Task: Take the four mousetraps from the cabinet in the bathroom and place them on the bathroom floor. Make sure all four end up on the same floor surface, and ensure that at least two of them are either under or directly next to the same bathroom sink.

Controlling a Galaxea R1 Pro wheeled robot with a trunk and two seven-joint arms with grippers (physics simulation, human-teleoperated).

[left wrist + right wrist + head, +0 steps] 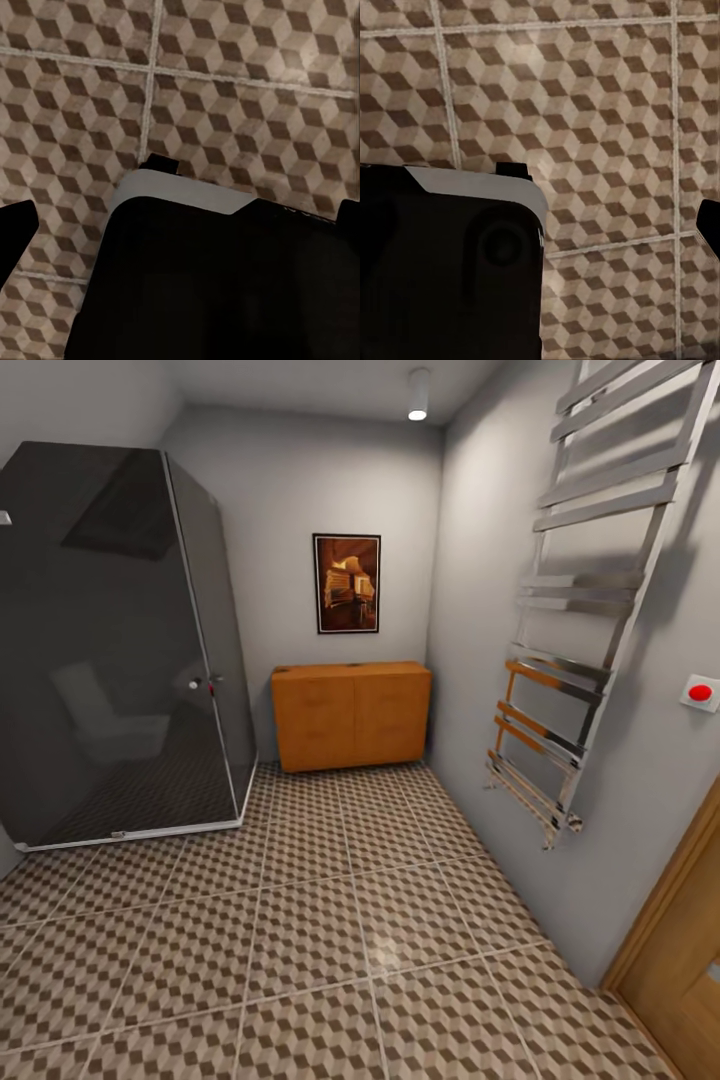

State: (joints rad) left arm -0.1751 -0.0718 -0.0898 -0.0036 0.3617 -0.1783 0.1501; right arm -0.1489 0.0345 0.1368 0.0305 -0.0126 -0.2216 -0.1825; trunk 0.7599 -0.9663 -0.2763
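Observation:
The cabinet [350, 715], an orange-brown wooden dresser, stands shut against the far wall under a framed picture. Mousetraps show as small dark shapes on top of the cabinet; the bathroom sink is out of view. The bathroom floor [300, 950] of cube-pattern tiles stretches from me to the cabinet. In the left wrist view my left gripper [180, 217] hangs over the floor [225, 52], open, with dark fingertips [15, 225] far apart and nothing between them. My right gripper [540, 225] also looks open over the tiles [607, 112]; one fingertip [710, 225] shows at the picture's edge.
A dark glass shower enclosure [120, 650] fills the left corner. A chrome towel rail [580, 630] hangs on the right wall, with a red button [700, 692] and a wooden door [680, 970] nearer me. My dark base [225, 285] sits beneath both wrists.

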